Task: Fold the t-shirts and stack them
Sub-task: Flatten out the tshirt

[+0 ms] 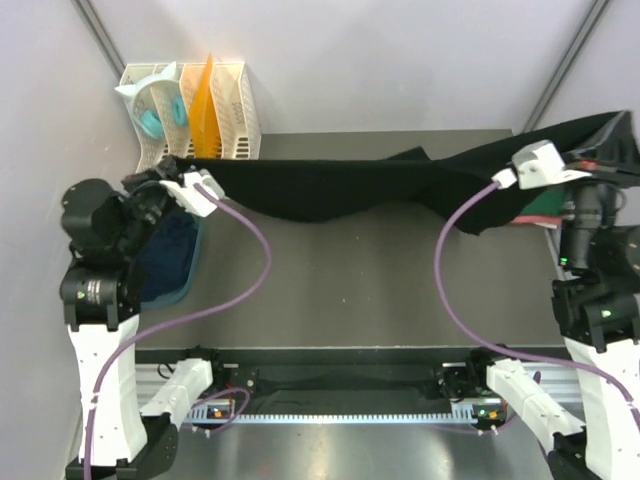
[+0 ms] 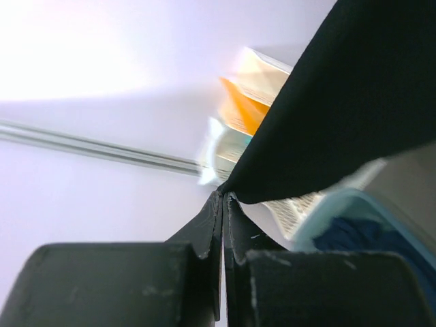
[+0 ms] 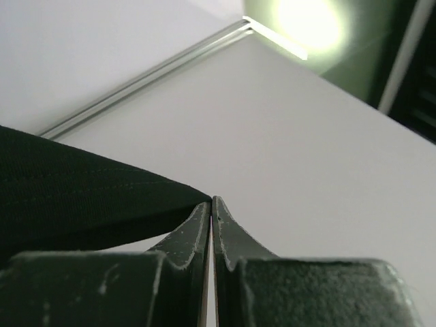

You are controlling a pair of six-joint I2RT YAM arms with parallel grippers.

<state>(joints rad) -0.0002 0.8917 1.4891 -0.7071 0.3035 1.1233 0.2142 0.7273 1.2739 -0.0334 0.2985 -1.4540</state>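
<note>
Your left gripper [image 2: 223,196] and right gripper [image 3: 210,201], each clamped on an edge, hang the black shirt [image 1: 320,190] sagging above the table [image 1: 350,290]. Light and limp, it should handle best held taut by its corners.

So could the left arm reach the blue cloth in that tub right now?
Probably not yet: the left claw is shut on the black shirt, stretched across to the right claw. The tub sits just under that arm, though.

Holds both arms raised and spread wide to either side, left gripper [image 2: 223,195] and right gripper [image 3: 211,199] each pinched shut on an edge of the black t-shirt [image 1: 330,190].
</note>
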